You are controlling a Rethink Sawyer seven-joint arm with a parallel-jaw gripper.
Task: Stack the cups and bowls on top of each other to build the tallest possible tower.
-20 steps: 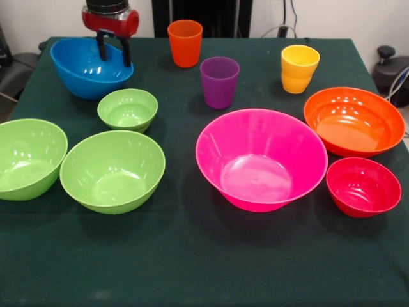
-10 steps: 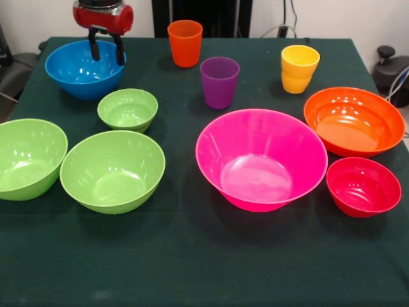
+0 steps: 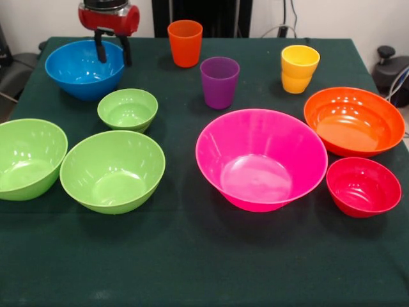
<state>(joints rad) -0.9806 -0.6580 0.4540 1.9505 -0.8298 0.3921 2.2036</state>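
Honestly, not much of a tower can be reported yet — nothing is stacked, unless the yellow cup counts. Nearest on the table [image 3: 204, 268], a small red bowl [image 3: 363, 186] is seen at the right, with the large pink bowl [image 3: 261, 158] beside it in the middle, and two big lime green bowls [image 3: 112, 170] [image 3: 29, 158] at the left, touching or close to each other. A bit farther back, the orange bowl [image 3: 353, 121] is sat at the right and a small lime green bowl [image 3: 128, 109] at the left. Farther still, the purple cup [image 3: 219, 82], the yellow cup [image 3: 299, 68] (possibly two nested, hard to tell) and the orange cup [image 3: 185, 42] are lined up, all upright and apart. At the far left, the blue bowl [image 3: 84, 68] is resting on the table, and the hand [image 3: 112, 49] is held over its far rim — fingers spread, nothing gripped. So every lift is judged to be left to do.
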